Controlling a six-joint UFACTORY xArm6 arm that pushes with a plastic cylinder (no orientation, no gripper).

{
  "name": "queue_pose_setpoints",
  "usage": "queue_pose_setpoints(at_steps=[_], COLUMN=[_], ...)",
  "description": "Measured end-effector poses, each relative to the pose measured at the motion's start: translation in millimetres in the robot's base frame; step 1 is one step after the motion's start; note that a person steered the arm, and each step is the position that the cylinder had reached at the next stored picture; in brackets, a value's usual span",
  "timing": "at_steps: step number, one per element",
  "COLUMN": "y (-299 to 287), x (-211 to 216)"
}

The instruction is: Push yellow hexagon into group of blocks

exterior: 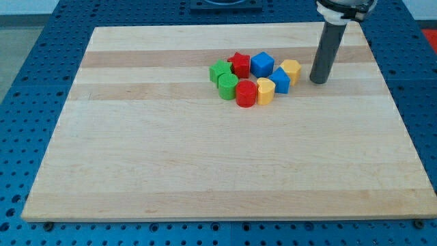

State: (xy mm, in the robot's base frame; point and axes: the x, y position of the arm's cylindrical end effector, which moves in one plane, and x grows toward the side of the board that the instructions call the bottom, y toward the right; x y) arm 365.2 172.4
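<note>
The yellow hexagon [291,70] sits at the right end of a tight cluster of blocks, touching a blue block [280,80]. The cluster also holds a blue cube [262,63], a red star [239,64], a green block [219,71], a green cylinder [228,87], a red cylinder [246,94] and a yellow block [265,90]. My tip [318,81] rests on the board just to the right of the yellow hexagon, a small gap apart from it.
The wooden board [205,164] lies on a blue perforated table [41,61]. The rod comes down from the view's top right, near the board's far right corner.
</note>
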Motion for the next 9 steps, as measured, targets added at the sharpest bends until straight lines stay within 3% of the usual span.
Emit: queue_pose_setpoints(at_steps=[9], y=[-31.5], x=[-12.6])
